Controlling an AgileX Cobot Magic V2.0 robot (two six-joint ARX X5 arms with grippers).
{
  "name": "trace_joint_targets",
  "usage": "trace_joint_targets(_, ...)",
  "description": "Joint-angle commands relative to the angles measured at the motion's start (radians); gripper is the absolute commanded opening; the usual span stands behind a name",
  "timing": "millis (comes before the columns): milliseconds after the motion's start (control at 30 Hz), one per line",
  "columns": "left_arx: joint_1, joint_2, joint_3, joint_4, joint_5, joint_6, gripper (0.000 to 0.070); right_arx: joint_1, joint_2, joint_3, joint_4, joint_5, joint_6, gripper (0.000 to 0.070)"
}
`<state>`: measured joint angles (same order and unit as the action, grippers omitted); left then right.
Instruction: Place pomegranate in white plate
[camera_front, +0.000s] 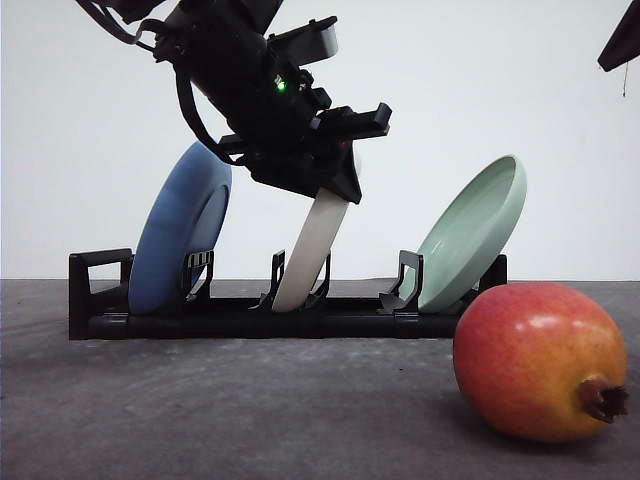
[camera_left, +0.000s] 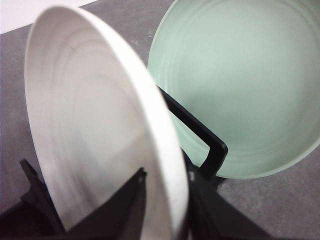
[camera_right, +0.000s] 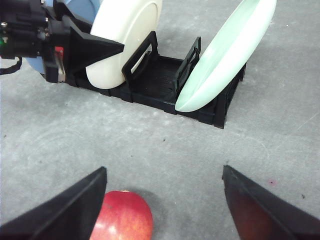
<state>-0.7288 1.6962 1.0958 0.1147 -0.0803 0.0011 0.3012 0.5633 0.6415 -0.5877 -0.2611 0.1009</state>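
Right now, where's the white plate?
Front view: the white plate stands on edge in the black rack's middle slot, between the blue plate and pale green plate, the left gripper at its top rim.

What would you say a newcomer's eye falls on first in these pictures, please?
Probably the pomegranate, big and glossy on the grey table in the near right foreground. Next, the black rack behind it, holding a blue plate, the white plate and a pale green plate on edge, with the left gripper closed on the white plate's rim.
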Motion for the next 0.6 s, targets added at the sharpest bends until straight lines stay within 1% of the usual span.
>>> trace_joint_targets(0,-0.011,0.021,0.023,0.005,-0.002,-0.043,0.0051,0.005,0.003,0.017,0.011,0.003,-0.004,0.0469)
trace_joint_targets(133,-0.011,0.02,0.023,0.005,-0.001,-0.098,0.0043,0.005,0.003,0.017,0.011,0.007,-0.004,0.0468)
trace_joint_targets(167,-0.011,0.017,0.023,0.004,-0.001,-0.1,0.0009,0.005,0.003,0.017,0.011,0.007,-0.004,0.0469)
trace_joint_targets(200,-0.011,0.015,0.023,0.005,-0.002,-0.1,0.0003,0.005,0.003,0.017,0.011,0.007,-0.004,0.0469)
trace_joint_targets(567,-0.011,-0.085,0.024,0.003,-0.001,-0.1,0.0003,0.005,0.003,0.017,0.011,0.007,-0.004,0.0469)
